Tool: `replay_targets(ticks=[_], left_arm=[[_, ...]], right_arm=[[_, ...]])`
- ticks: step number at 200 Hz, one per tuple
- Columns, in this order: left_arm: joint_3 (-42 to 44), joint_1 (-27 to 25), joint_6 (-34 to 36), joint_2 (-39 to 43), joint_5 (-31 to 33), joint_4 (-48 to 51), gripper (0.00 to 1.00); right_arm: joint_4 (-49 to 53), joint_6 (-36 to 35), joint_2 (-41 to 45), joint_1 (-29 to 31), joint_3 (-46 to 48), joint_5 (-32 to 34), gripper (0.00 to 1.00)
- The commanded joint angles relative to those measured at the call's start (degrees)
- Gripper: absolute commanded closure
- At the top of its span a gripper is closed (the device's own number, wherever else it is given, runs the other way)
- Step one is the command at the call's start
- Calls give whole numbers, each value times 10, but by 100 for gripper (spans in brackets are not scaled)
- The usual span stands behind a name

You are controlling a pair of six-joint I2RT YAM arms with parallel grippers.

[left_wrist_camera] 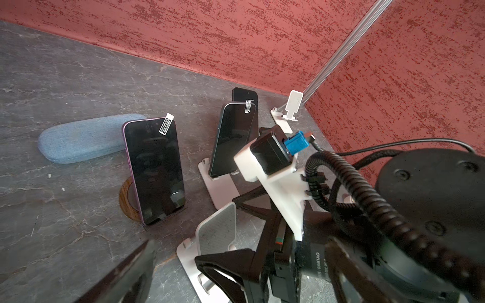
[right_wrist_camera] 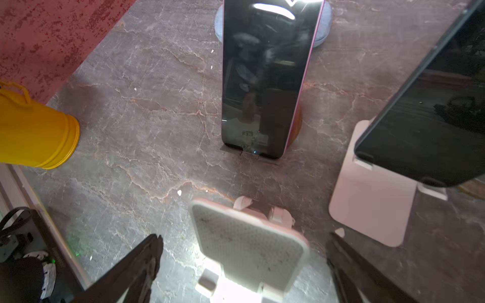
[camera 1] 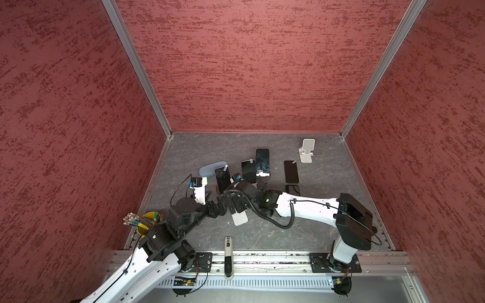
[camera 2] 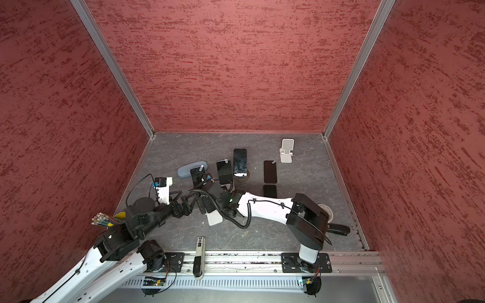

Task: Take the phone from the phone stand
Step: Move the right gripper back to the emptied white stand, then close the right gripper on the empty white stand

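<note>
On the counter (camera 1: 301, 241), the pink-edged phone (right_wrist_camera: 265, 76) leans in its round wooden stand (left_wrist_camera: 127, 199) straight ahead of the right claw (right_wrist_camera: 242, 234). A dark phone (right_wrist_camera: 430, 118) sits in a white stand (right_wrist_camera: 367, 204) just beside that claw, so neither looks removed yet. The small stand (right_wrist_camera: 252, 257) between the right claw's wide-spread fingers is bare and that claw grips nothing; the left claw (camera 1: 216, 208), close alongside, also gapes empty, so lifting a phone clear is left to do.

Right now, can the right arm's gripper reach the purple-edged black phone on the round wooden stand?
Probably yes. The right gripper is open, and the purple-edged black phone stands just ahead of it. Only the empty white plastic stand sits low in between.
</note>
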State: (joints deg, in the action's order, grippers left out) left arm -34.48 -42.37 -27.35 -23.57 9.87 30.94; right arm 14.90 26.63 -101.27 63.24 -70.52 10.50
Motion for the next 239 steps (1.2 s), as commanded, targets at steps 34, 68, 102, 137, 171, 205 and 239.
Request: replay_targets(ticks=[34, 68, 102, 137, 171, 205, 239], left_arm=[[0, 4, 11, 21, -9, 11, 1], [0, 5, 13, 22, -7, 13, 1], [0, 5, 11, 21, -10, 14, 1], [0, 5, 9, 22, -8, 17, 0], [2, 6, 8, 21, -10, 18, 1], [4, 6, 8, 15, -18, 11, 1], [9, 5, 11, -15, -39, -24, 1]], right_arm=[[7, 35, -27, 4, -26, 72, 5], [8, 43, -33, 5, -26, 84, 13], [3, 45, -36, 5, -24, 78, 27], [-2, 47, -29, 5, -16, 78, 38], [9, 39, -8, 5, -10, 93, 43], [33, 30, 14, 4, -1, 113, 44], [46, 32, 48, -3, 23, 108, 44]])
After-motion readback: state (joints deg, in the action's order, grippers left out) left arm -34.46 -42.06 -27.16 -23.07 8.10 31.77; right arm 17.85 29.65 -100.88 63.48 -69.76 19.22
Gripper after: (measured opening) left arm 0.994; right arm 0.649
